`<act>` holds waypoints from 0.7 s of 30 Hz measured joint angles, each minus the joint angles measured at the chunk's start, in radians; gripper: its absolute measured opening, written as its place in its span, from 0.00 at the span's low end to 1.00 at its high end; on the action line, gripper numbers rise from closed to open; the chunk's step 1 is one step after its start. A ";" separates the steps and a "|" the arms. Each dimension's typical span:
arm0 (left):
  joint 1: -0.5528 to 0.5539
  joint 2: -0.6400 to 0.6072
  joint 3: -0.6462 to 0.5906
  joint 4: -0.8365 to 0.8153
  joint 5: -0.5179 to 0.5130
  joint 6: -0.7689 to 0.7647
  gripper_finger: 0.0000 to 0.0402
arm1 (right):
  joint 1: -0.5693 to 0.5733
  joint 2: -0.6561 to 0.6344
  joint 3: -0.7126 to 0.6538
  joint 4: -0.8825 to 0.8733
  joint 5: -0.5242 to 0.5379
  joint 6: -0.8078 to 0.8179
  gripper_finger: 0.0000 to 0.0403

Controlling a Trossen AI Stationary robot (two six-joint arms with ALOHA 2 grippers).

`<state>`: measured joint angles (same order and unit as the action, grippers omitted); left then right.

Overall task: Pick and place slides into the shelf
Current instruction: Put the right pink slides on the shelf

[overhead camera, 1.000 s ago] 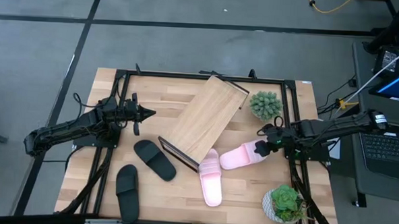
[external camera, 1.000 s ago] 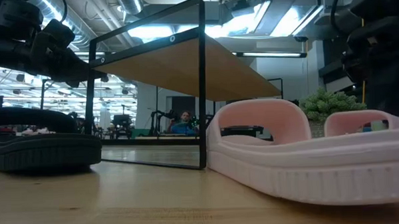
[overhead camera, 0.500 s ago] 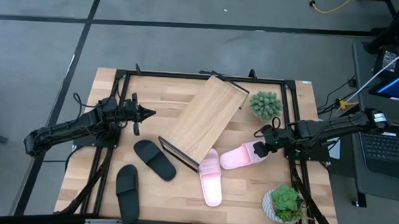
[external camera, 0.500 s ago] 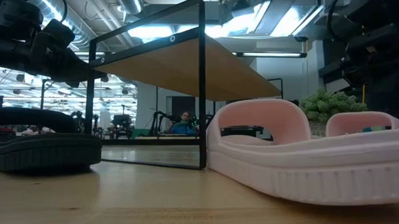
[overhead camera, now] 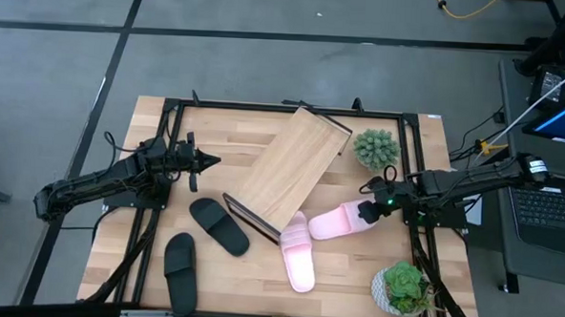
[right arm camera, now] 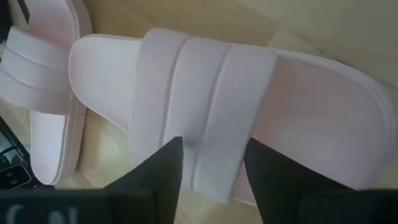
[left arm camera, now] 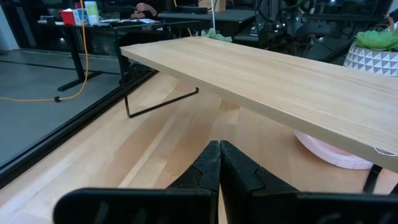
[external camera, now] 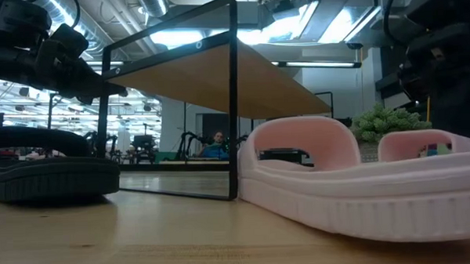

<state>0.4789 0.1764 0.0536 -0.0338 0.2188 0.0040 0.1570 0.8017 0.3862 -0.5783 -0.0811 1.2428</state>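
Nothing's on the slanted light wood shelf with the thin black frame (overhead camera: 294,166) yet, so all four slides are left. Both black slides (overhead camera: 218,225) and the other pale pink one (overhead camera: 297,256) lie on the wooden desk (overhead camera: 349,276). Right gripper (overhead camera: 367,211) has its jaws straddling the strap of a pale pink slide (overhead camera: 335,221), not clamped. Left gripper (overhead camera: 208,158) hovers with jaws pressed together

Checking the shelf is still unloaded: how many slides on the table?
4, none on the shelf. One pink slide lies under the right claw, the other pink slide just beyond it. Two black slides lie front-left.
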 joint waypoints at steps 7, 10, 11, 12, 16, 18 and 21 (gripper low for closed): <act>0.000 0.000 0.000 0.000 0.000 0.000 0.00 | 0.000 0.000 0.000 0.033 -0.002 -0.022 0.29; 0.000 0.000 0.000 0.000 0.000 0.000 0.00 | 0.000 0.000 0.000 0.023 -0.002 -0.017 0.24; 0.000 0.000 0.000 0.000 0.000 0.000 0.00 | 0.000 0.000 0.000 0.017 -0.002 -0.017 0.23; 0.000 0.000 0.000 0.000 0.000 0.000 0.00 | 0.000 0.000 0.000 0.015 -0.002 -0.017 0.23; 0.000 0.000 0.000 0.000 0.000 0.000 0.00 | 0.000 0.000 0.000 0.015 -0.002 -0.028 0.20; 0.000 0.000 0.000 0.000 0.000 0.000 0.00 | 0.000 0.000 0.000 0.015 -0.010 -0.041 0.18; 0.000 0.000 0.000 0.000 0.000 0.000 0.00 | 0.000 0.000 0.000 0.016 -0.022 -0.049 0.11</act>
<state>0.4793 0.1764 0.0536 -0.0338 0.2188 0.0042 0.1570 0.8017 0.3862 -0.5618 -0.1028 1.1943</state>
